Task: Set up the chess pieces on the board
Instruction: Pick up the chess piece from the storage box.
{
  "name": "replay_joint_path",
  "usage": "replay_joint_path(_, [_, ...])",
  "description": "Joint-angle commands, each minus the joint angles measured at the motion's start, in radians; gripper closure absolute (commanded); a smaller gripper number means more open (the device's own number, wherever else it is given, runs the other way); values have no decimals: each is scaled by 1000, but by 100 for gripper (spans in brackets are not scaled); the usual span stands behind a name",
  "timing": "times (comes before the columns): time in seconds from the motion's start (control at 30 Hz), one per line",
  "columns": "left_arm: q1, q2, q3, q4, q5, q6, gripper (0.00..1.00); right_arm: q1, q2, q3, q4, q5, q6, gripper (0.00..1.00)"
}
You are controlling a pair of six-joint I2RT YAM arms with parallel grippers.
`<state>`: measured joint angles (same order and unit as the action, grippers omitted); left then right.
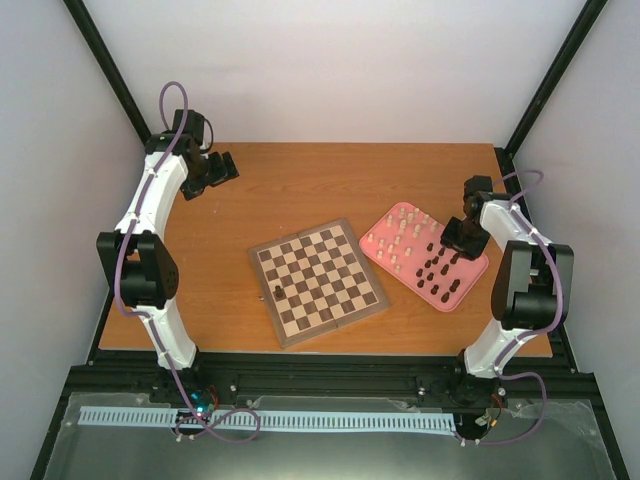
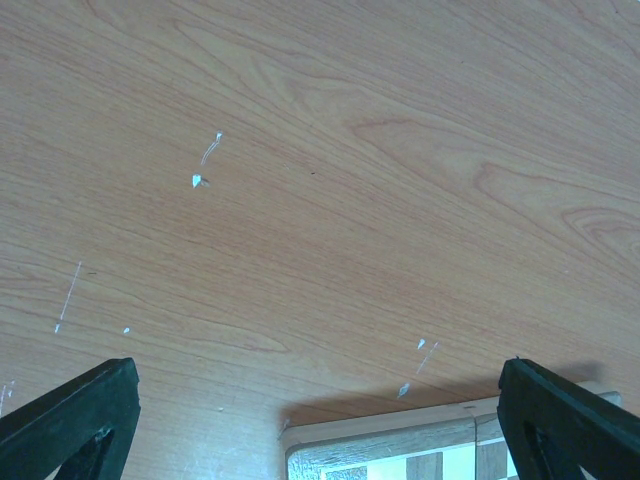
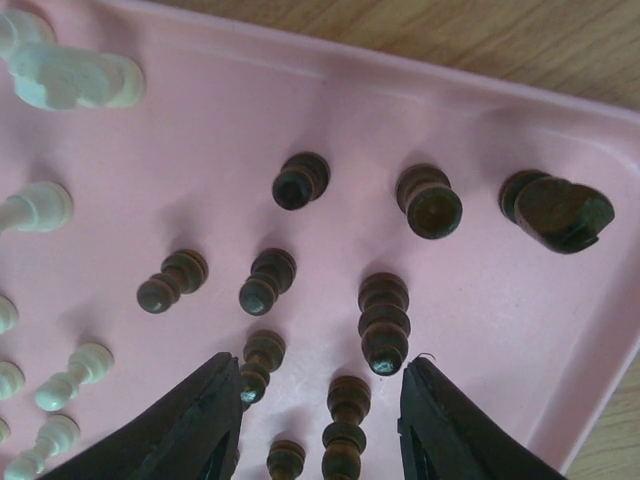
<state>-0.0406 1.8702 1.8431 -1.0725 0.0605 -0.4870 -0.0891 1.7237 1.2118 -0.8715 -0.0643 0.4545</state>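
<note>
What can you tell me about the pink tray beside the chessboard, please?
The pink tray is a shallow rectangular dish, plastic by its look, with rounded corners and a low raised rim. It lies flat on the wooden table, turned at an angle, just right of the board and apart from it. Pale chess pieces fill its far end and dark chess pieces its near end. The right gripper hangs over the dark ones, jaws apart, touching no part of the tray that shows.

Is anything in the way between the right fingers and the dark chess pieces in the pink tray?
Nothing visible. The right gripper hangs open just above the dark chess pieces on the pink tray, though they stand close together.
</note>
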Motion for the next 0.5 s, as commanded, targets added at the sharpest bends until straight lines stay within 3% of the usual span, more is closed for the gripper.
replay_joint_path(0.0, [-4,-21,5,-12,0,19,0,2,7,-29,-3,8,24,56])
replay_joint_path(0.47, [-3,-16,8,-14,-10,24,0,0,68,11,-2,54,22,61])
